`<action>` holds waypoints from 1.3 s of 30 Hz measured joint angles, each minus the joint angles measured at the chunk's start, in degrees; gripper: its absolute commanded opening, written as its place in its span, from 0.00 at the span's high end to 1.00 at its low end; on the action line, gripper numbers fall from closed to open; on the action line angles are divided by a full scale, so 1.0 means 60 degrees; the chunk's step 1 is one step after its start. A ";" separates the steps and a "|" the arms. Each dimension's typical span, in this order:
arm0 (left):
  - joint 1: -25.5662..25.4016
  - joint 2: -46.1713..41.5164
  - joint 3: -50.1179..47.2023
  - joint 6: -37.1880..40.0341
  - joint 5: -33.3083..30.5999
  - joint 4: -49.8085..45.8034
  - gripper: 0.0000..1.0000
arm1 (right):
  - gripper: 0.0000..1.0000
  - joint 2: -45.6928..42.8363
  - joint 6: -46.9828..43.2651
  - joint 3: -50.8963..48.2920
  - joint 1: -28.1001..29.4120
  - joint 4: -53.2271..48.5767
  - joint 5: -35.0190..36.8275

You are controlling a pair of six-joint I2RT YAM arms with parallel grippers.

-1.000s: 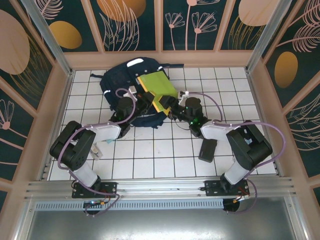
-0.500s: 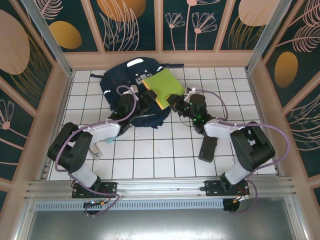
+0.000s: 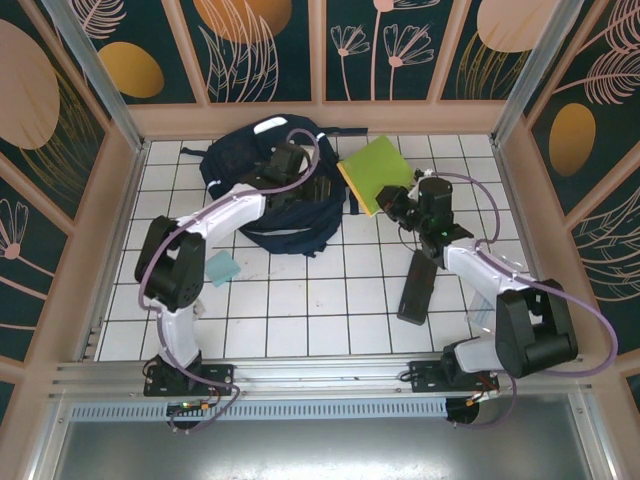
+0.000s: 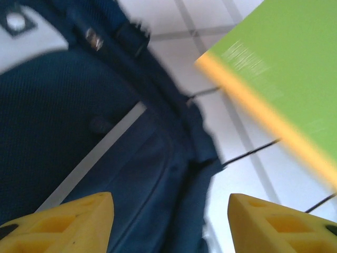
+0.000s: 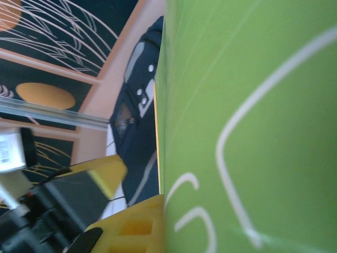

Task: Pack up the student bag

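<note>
Backpack point(image 3: 228, 165) lies under my left gripper point(image 4: 169, 204), jaws standing wide; my right gripper point(image 3: 394, 203) clamps a green book point(image 3: 375, 172) just beside it.

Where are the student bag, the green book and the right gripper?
student bag point(image 3: 232, 160), top external view, navy fabric on its left
green book point(image 3: 375, 170), top external view, middle of cover
right gripper point(image 3: 390, 203), top external view, between fingertips at the book's edge

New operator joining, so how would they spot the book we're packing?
Find the navy student bag at the far side of the tiled table. Just right of it, the right gripper holds a flat book: the only lime-green thing there, with a yellow edge.
</note>
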 measured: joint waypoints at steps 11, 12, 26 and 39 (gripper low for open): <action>-0.0015 0.1428 0.0860 0.1996 -0.1045 -0.1916 0.36 | 1.00 -0.0586 -0.0699 -0.0350 -0.0244 -0.0914 0.0313; -0.0015 0.1472 0.0885 0.2055 -0.1137 -0.1931 0.36 | 1.00 -0.0586 -0.0696 -0.0401 -0.0244 -0.0940 0.0310; 0.0466 0.1967 0.1086 0.2422 0.0291 -0.1639 1.00 | 1.00 -0.0820 -0.0794 -0.0532 -0.0244 -0.0958 0.0131; 0.0954 0.0925 0.2699 0.0226 0.2164 -0.2014 1.00 | 1.00 -0.1002 -0.0747 -0.0736 -0.0240 -0.0987 0.0138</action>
